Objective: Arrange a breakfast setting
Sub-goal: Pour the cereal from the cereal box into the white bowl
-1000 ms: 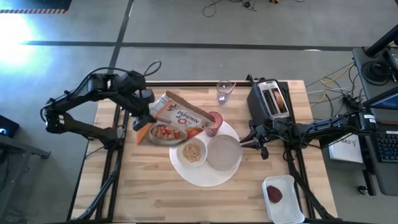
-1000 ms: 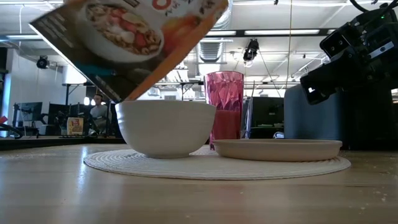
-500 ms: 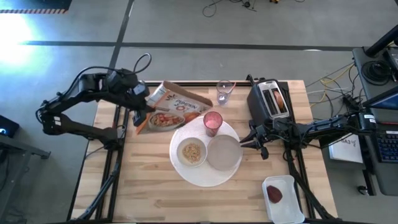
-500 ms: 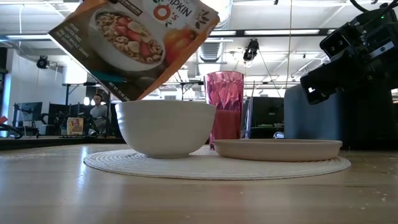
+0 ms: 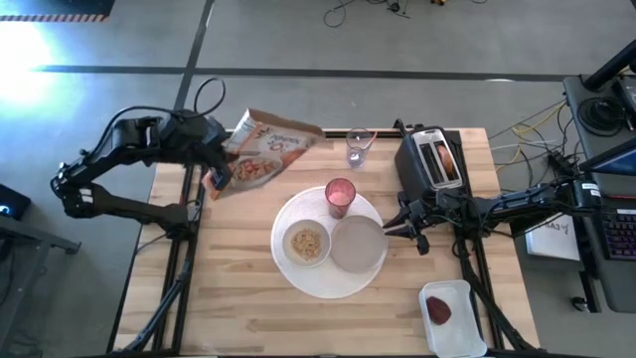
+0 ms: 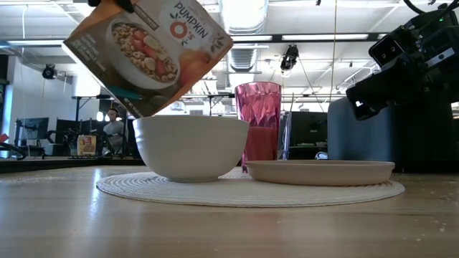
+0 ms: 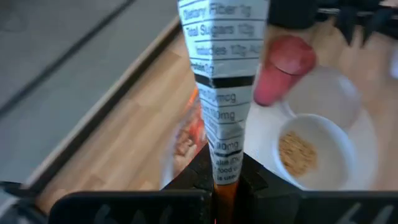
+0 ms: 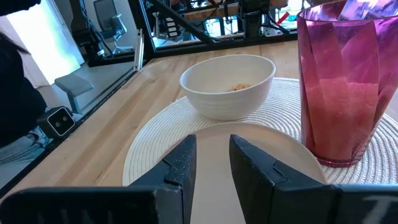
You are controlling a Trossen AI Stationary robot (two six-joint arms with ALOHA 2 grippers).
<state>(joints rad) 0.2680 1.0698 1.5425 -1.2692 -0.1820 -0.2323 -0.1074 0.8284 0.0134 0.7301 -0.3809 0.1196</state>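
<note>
Since earlier frame, cereal box (image 5: 262,149) swung off small white bowl (image 5: 307,243) toward table's left rear, left gripper (image 5: 221,171) clamped on it.

High view: bowl on big round white plate (image 5: 320,285); right gripper (image 5: 399,227) beside plate, fingers slightly apart, empty.

Low view: box tilted above bowl; risk of spill or rim knock.

Left wrist view shows cereal in bowl.

white bowl (image 8: 227,84), pink cup (image 8: 348,87), round plate (image 8: 214,149)

A pink cup (image 5: 340,195) is standing beside a white bowl (image 5: 307,243) of tan cereal, on a white plate (image 5: 316,281). An orange-and-white cereal box (image 5: 260,159) is showing printed cereal pictures above the pale wooden counter (image 5: 238,298).
</note>
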